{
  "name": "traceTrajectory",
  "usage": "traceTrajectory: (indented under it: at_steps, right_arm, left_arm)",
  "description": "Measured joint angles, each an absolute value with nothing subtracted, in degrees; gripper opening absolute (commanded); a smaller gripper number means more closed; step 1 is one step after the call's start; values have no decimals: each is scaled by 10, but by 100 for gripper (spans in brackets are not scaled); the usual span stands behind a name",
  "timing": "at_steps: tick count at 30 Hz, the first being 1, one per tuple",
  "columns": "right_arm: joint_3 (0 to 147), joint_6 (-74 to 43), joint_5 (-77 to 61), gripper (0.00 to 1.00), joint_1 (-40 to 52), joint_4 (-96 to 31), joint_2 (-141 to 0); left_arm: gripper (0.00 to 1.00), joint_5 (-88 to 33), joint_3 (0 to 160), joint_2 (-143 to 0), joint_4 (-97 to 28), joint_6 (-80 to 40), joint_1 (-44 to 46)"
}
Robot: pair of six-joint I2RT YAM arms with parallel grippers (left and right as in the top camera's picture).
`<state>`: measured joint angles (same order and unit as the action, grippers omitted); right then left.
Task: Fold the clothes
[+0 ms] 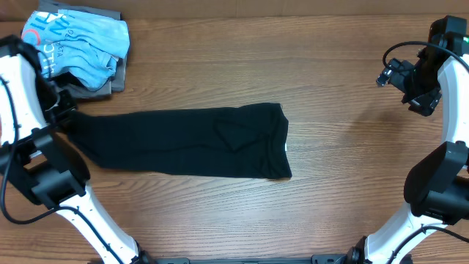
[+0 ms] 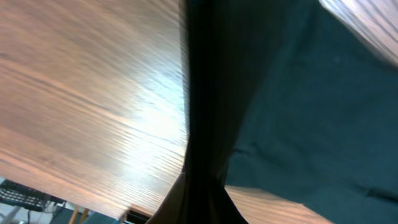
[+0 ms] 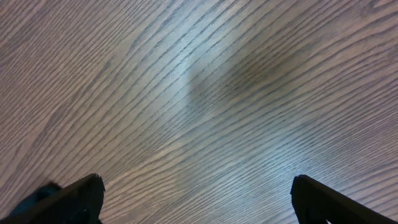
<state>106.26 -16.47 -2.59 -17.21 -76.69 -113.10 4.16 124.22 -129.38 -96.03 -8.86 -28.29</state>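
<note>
Two-way split: left fingers (image 1: 60,115) tight on black T-shirt (image 1: 183,143), right fingers (image 3: 81,199) wide apart.

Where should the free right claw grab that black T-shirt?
Probably its right-end corner beside the white label, coming from the right, above. The black T-shirt lies as a flat band, left end pinched by the left gripper; that free edge faces the open right gripper.

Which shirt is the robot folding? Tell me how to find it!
Look at the middle of the big wooden table. The black T-shirt lies there, stretched out in a long band, its left end pinched by the left gripper. It's plain black, unlike the light blue shirt with lettering, piled on the grey folded garment in the far left corner.
</note>
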Motion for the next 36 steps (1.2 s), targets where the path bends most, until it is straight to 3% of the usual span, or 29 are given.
traceTrajectory:
  at_steps: [20, 36]
  right_arm:
    - [1063, -164, -26, 100, -172, -767, -1131]
    - [1063, -165, -26, 100, -172, -767, -1131]
  left_arm:
    - [4, 10, 1284, -1290, -967, -89, -307]
    - [4, 15, 1259, -1265, -965, -87, -107]
